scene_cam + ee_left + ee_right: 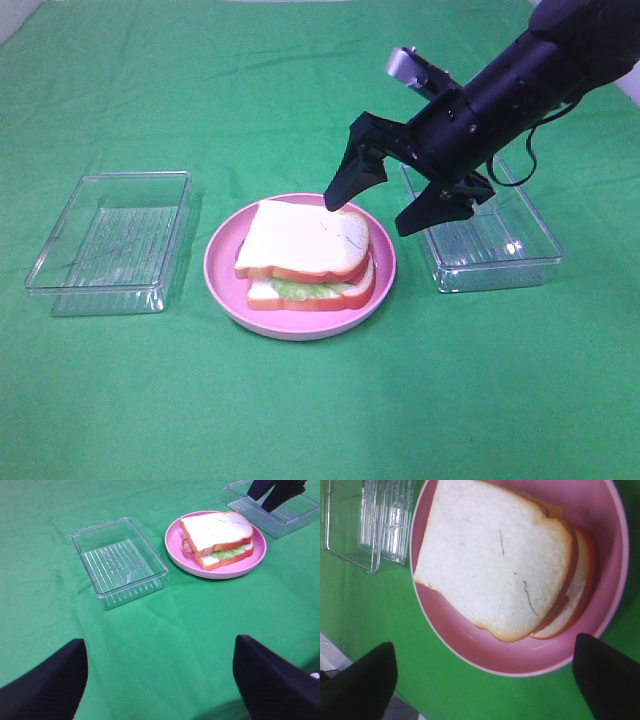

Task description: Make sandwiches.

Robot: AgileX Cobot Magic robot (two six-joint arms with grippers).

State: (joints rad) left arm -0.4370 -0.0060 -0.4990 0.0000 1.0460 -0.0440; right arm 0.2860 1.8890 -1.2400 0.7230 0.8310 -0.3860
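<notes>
Sandwich [310,262] assembled and resting on a round pink plate [222,262] near the middle of the green cloth surface [320,420]: white bread slice on top, red-orange crust along its edges, pale green lettuce showing between the two slices on the near side. Clear plastic box [112,240] just to the left of the plate, ribbed floor visible, nothing seen inside. Second clear box [485,245] just beside the plate on the right, partly covered by the black arm. Right gripper [382,205] hovering above the plate's far right rim, tilted downward, jaws spread wide and grasping nothing; one jaw tip just over the back corner of the top slice, the other over the gap between the plate and the right box. In the right wrist view, both dark jaw tips flanking the plate's edge, apart from the bread. Left gripper [160,680] raised over bare cloth, well back from the plate and boxes, jaws released and wide, holding nothing.
</notes>
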